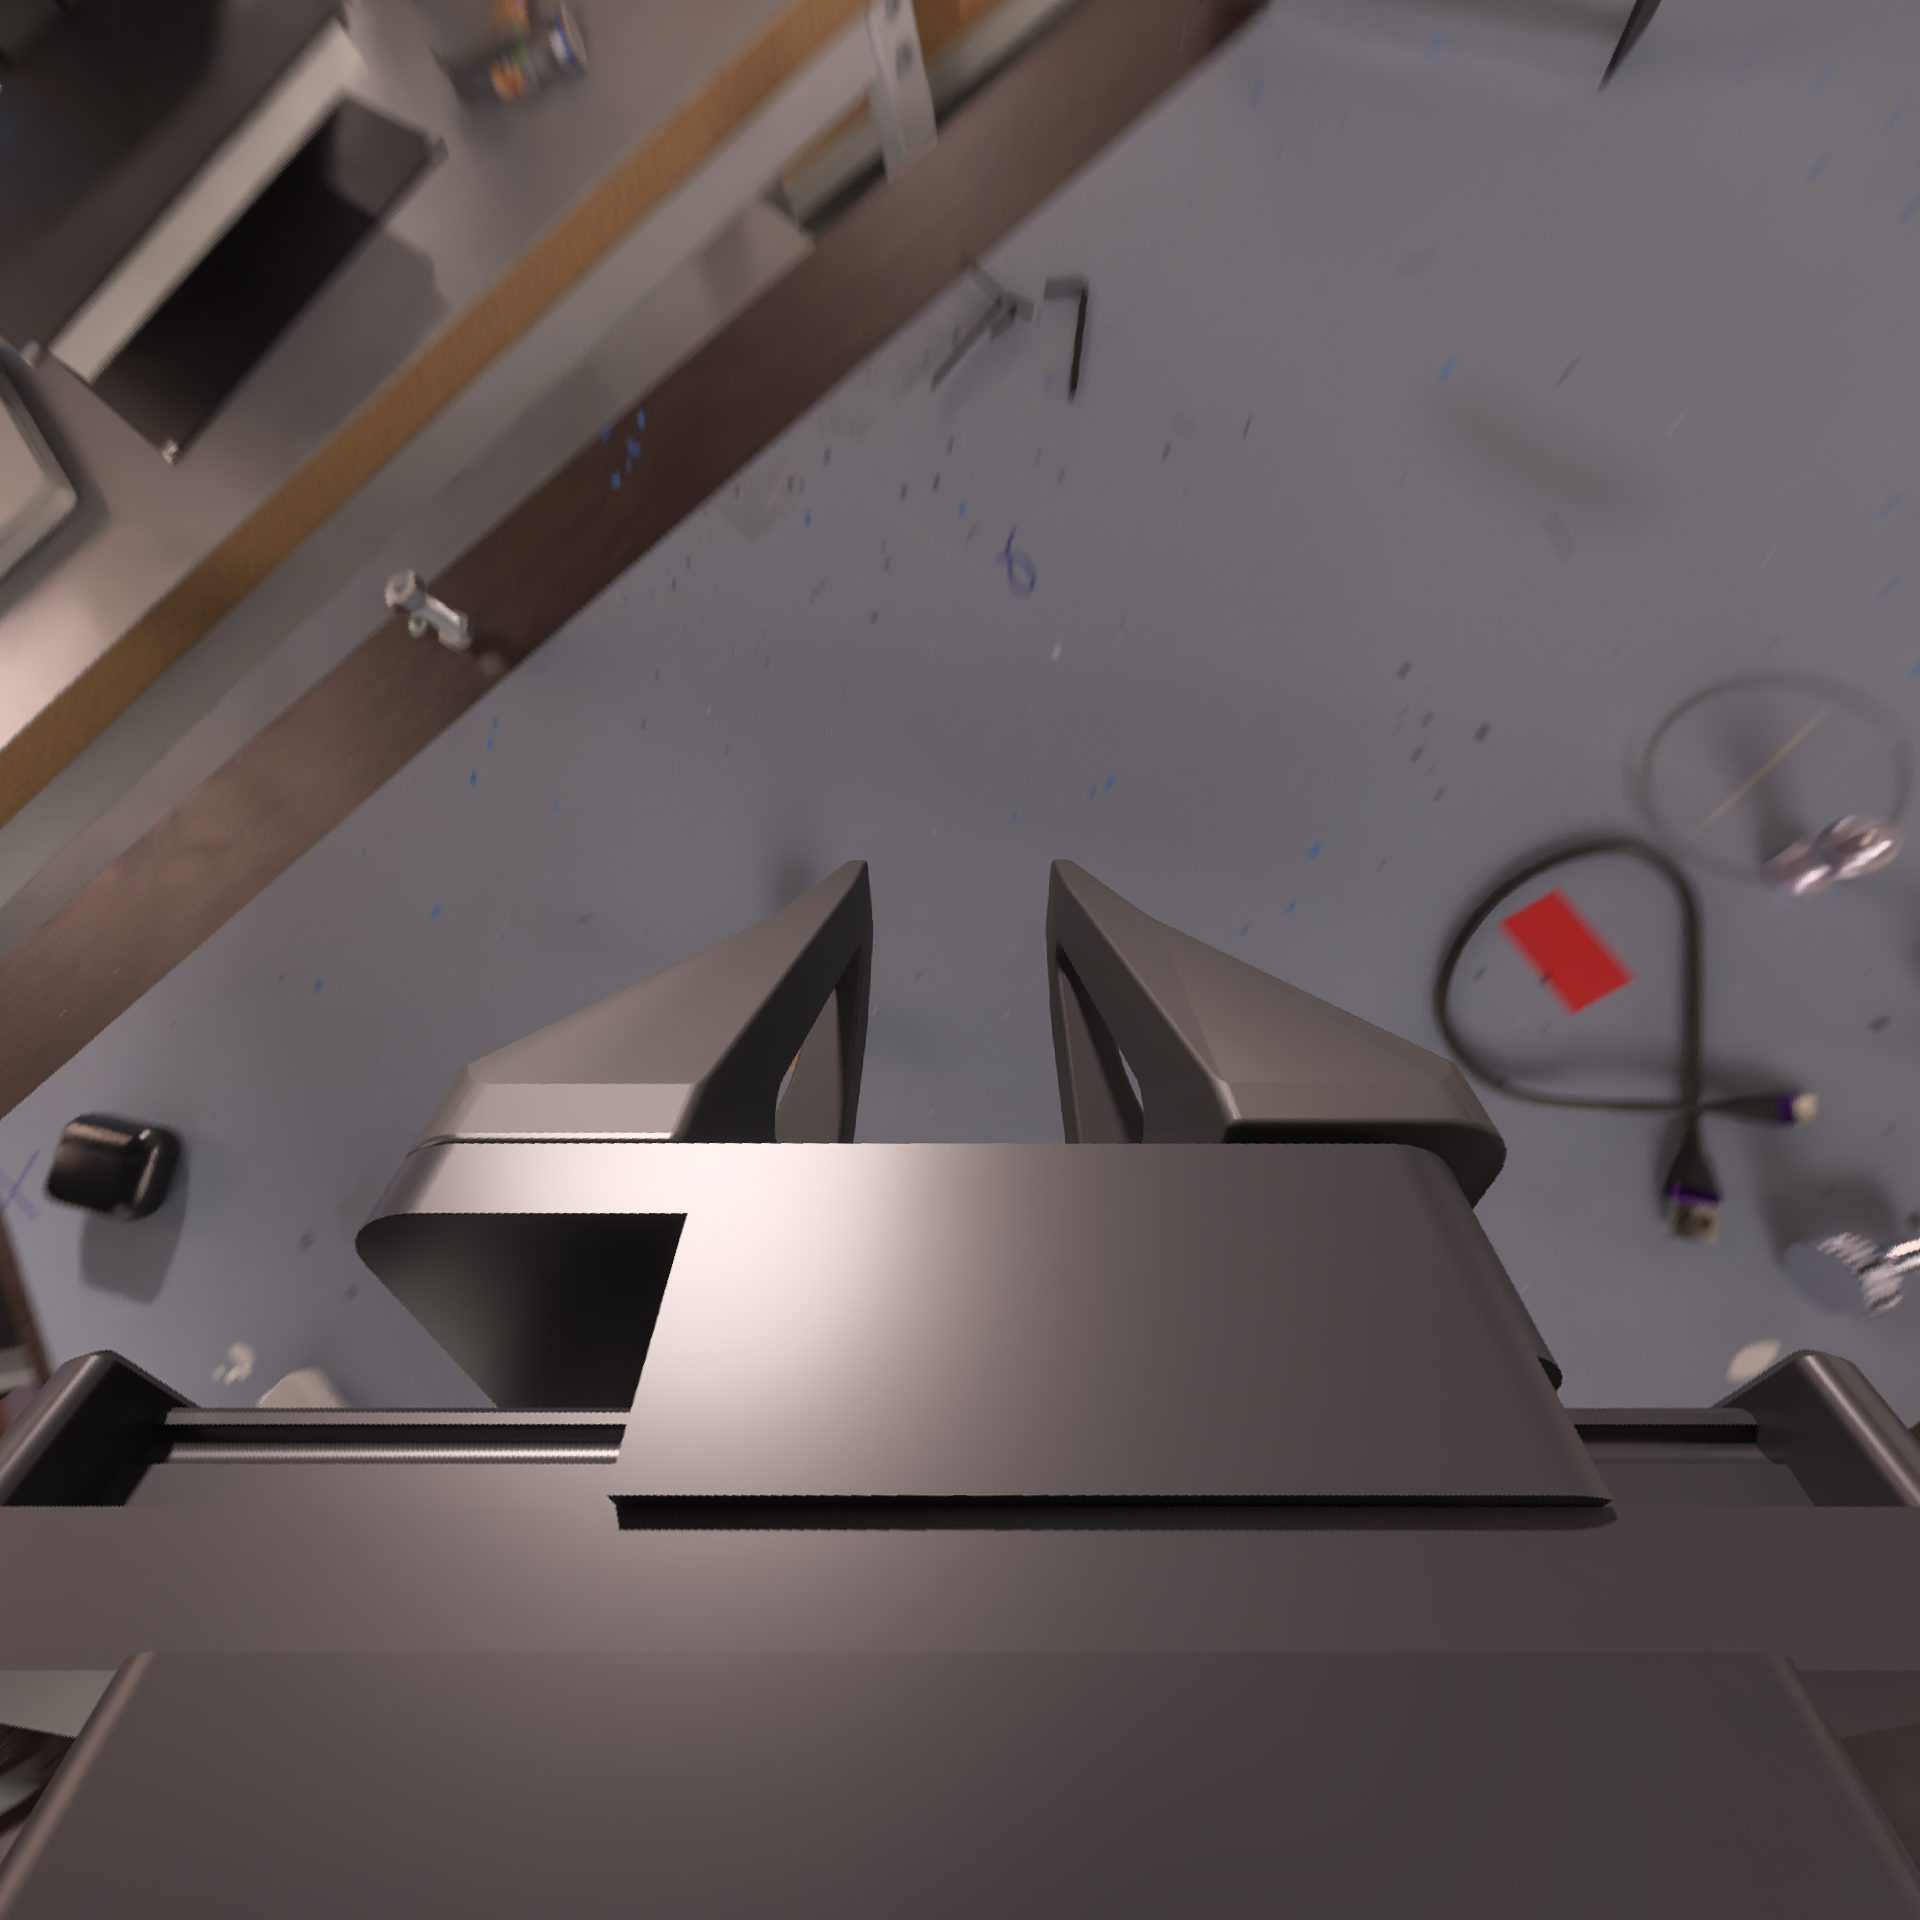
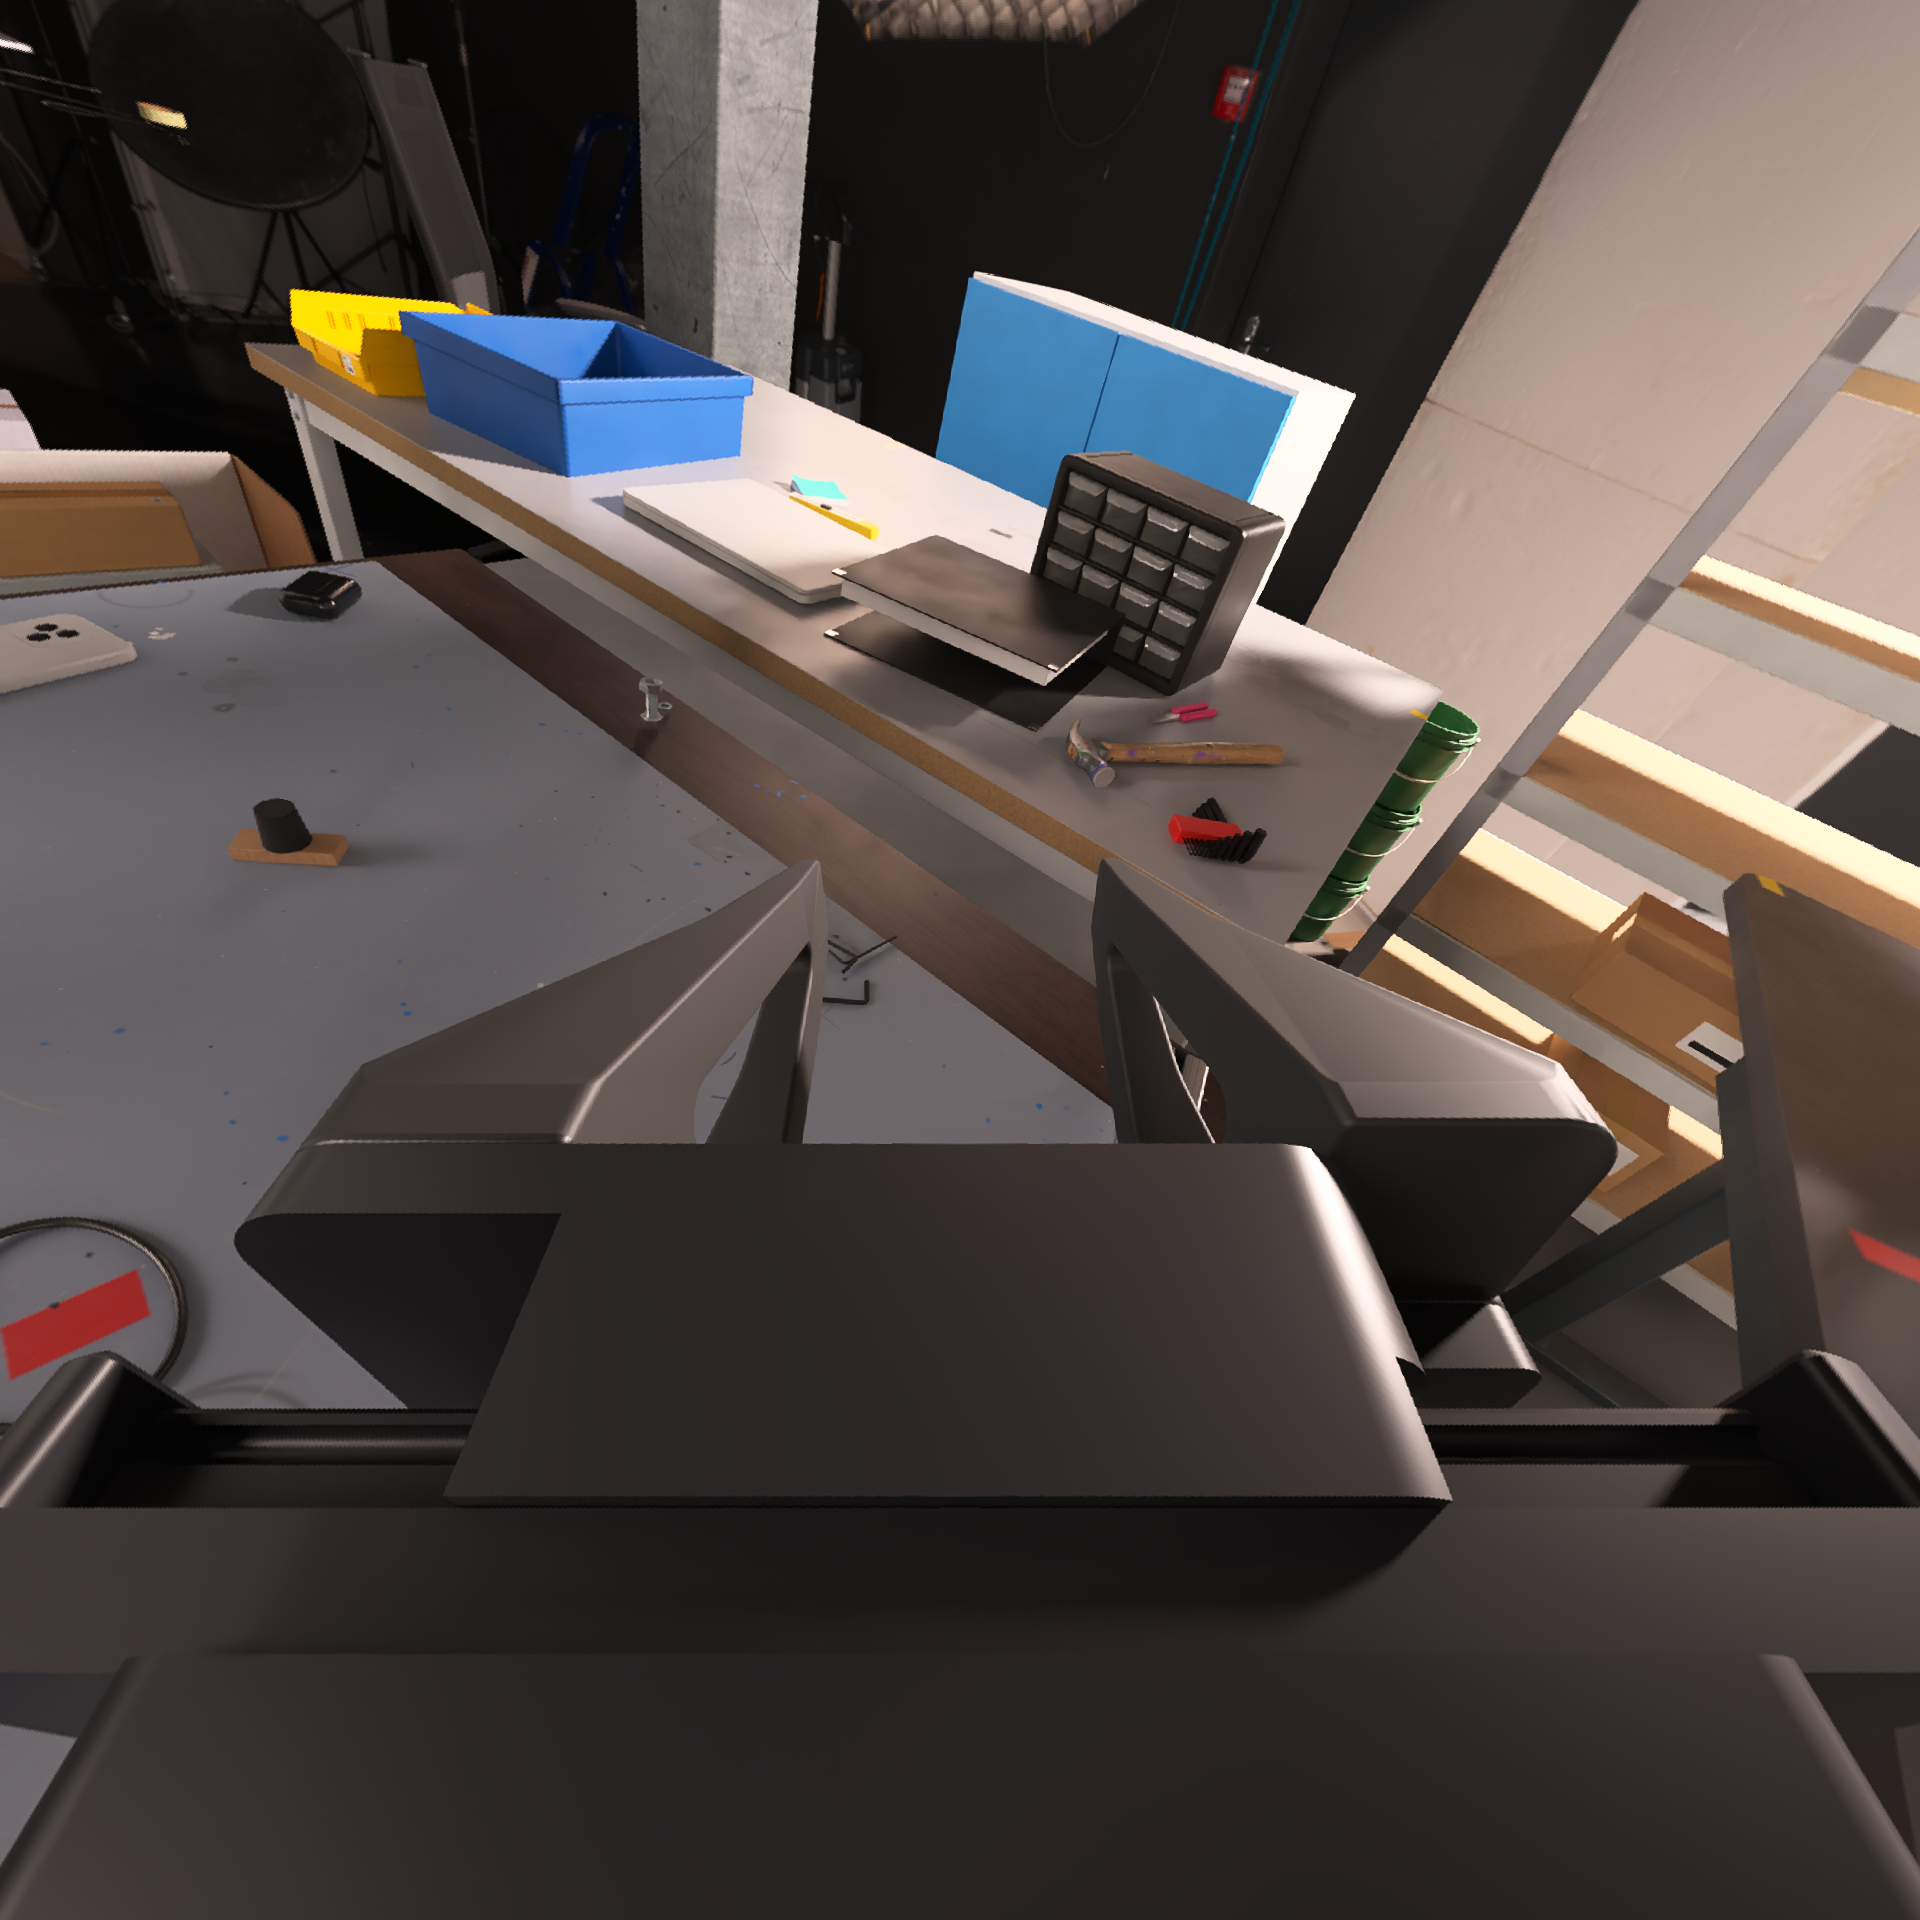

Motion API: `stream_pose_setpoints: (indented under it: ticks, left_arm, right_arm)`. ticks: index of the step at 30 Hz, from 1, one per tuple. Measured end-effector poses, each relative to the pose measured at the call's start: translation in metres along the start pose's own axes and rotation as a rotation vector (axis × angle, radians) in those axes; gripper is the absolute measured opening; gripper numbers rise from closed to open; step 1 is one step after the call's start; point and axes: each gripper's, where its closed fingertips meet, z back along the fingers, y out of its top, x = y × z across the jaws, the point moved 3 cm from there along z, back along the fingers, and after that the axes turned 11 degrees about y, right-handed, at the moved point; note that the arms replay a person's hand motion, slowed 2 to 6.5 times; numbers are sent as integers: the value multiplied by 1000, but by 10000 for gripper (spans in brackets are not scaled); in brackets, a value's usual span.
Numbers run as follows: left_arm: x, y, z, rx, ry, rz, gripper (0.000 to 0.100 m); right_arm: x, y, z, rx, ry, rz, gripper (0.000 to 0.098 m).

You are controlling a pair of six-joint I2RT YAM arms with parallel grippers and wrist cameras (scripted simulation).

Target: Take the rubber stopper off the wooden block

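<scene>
In the right wrist view a black rubber stopper (image 2: 281, 824) stands upright on a flat wooden block (image 2: 290, 849), on the grey table at the far left. My right gripper (image 2: 958, 883) is open and empty, well to the right of the block and above the table's edge. My left gripper (image 1: 958, 878) is open and empty, looking down on bare grey table. The stopper and block do not show in the left wrist view.
The left wrist view shows a black case (image 1: 109, 1166), a looped cable (image 1: 1558, 997) round red tape (image 1: 1567, 964), and hex keys (image 1: 1070, 322). The right wrist view shows a phone (image 2: 57, 649), a bolt (image 2: 652, 698) and a side bench (image 2: 935, 717) with bins and tools.
</scene>
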Motion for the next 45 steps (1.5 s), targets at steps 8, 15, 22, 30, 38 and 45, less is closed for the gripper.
stream_pose_setpoints:
  ticks: [8, 15, 22, 30, 38, 45]
  left_arm:
    - [-40, -43, -40, -316, -14, -188, 343]
    - [-47, -72, -83, -399, -162, -182, 479]
    - [-52, -87, -126, -433, -251, -150, 750]
    - [-51, -110, -162, -482, -286, -201, 850]
    - [-49, -124, -178, -535, -312, -197, 856]
    - [-50, -122, -182, -502, -302, -168, 670]
  right_arm:
    - [-9, -13, -22, -23, 50, -8, 435]
    - [-10, -36, -37, -117, 78, -2, 435]
    - [-6, -51, -40, -201, 49, 23, 435]
    - [-2, -52, -37, -198, 38, 21, 433]
    - [7, -51, -24, -171, 22, -11, 429]
    - [15, -50, -16, -160, 10, -21, 425]
